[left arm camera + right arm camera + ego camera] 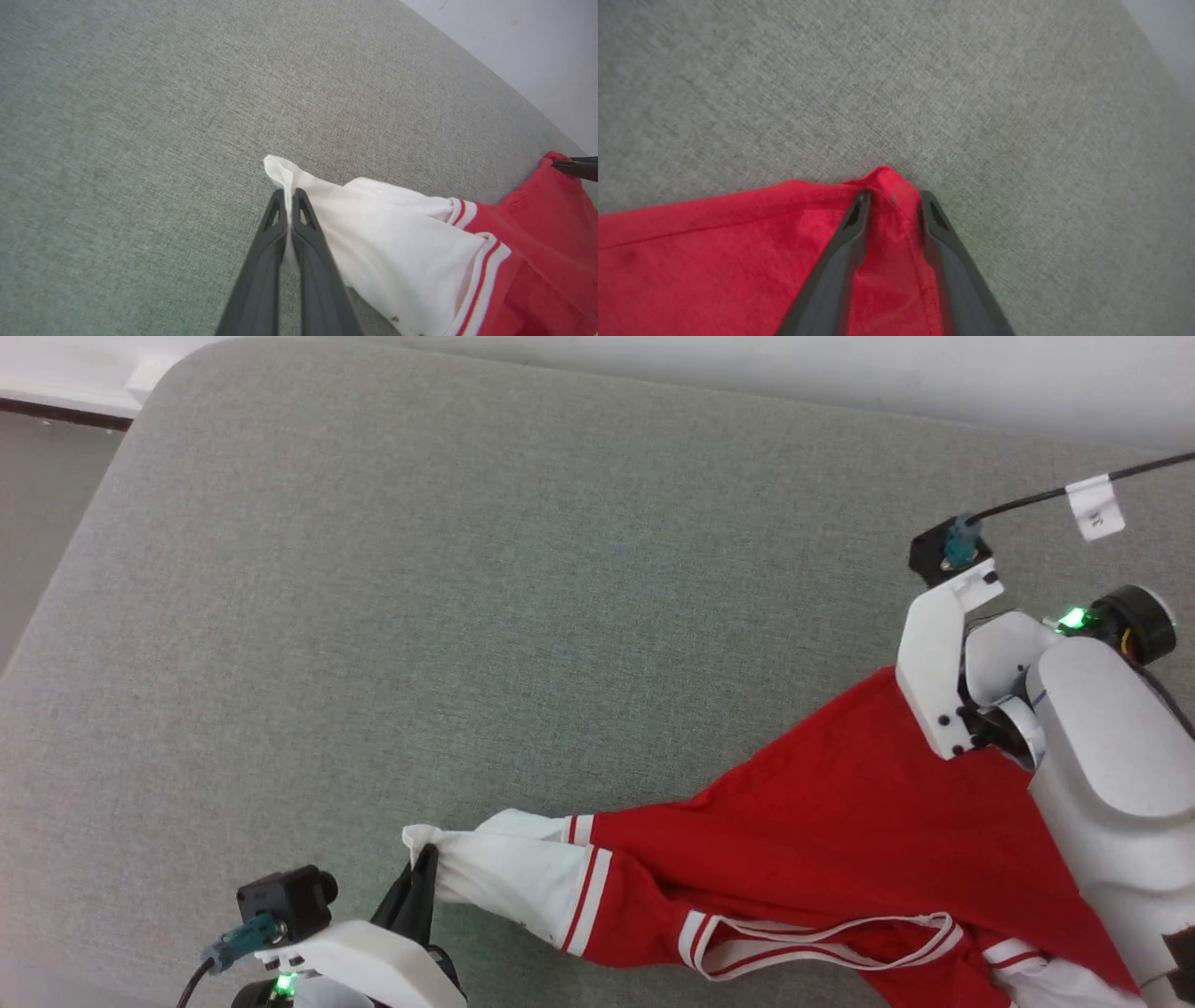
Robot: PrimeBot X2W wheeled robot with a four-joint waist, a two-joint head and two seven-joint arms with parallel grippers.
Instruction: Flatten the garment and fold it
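Loosely crumpled red garment, white sleeve pinched, woven grey-green surface

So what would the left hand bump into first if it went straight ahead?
The left hand pinches the white sleeve, whose tip sticks out just ahead. Past that lies bare grey cushion; the way looks free, though depth is hard to judge.

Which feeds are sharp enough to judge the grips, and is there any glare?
Left wrist view: sharp; the left gripper and the garment read crisply. Right wrist view: blurred, the right gripper smeared over the red corner. Head view: soft even light; a small green lamp glares by the right wrist.
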